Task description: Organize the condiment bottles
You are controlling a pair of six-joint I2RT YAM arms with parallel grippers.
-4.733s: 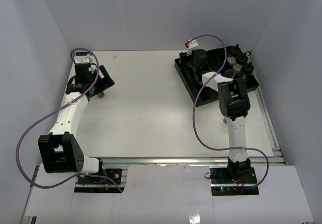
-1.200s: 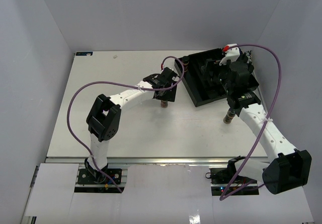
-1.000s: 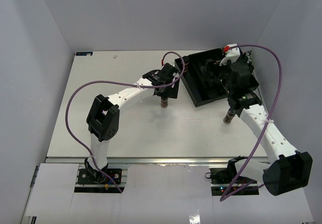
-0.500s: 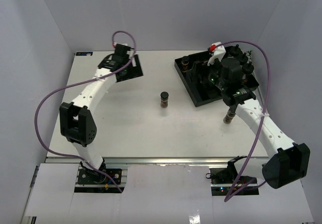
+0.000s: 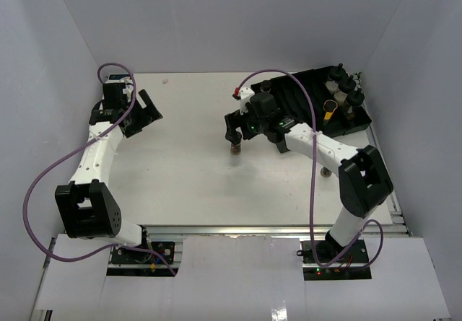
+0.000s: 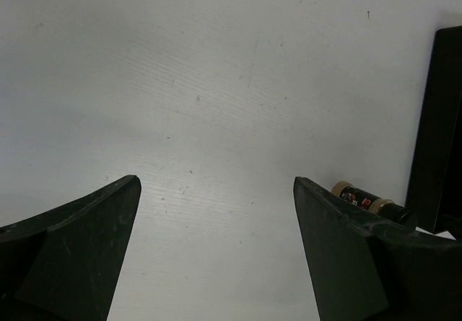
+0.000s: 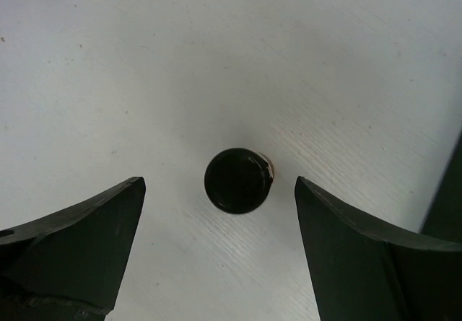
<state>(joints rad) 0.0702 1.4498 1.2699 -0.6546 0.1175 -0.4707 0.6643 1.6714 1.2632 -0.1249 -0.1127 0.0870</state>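
A dark brown bottle with a black cap (image 5: 234, 146) stands upright on the white table near the middle. My right gripper (image 5: 237, 128) hovers over it, open. In the right wrist view its cap (image 7: 238, 180) lies between the open fingers of my right gripper (image 7: 216, 184), untouched. Another bottle (image 5: 326, 171) stands on the table, partly hidden by the right arm. Several bottles stand in the black tray (image 5: 289, 137), among them a yellow one (image 5: 330, 108). My left gripper (image 5: 141, 112) is open and empty at the far left; the left wrist view shows my left gripper (image 6: 215, 180) over bare table, with a bottle (image 6: 364, 200) beyond it.
The black slotted tray sits at the back right, and its edge shows in the left wrist view (image 6: 437, 133) and the right wrist view (image 7: 449, 198). White walls close in the table on three sides. Purple cables loop over both arms.
The left arm set the dark brown bottle down mid-table and drew back to the far left. My right gripper moved from the tray to above that bottle.
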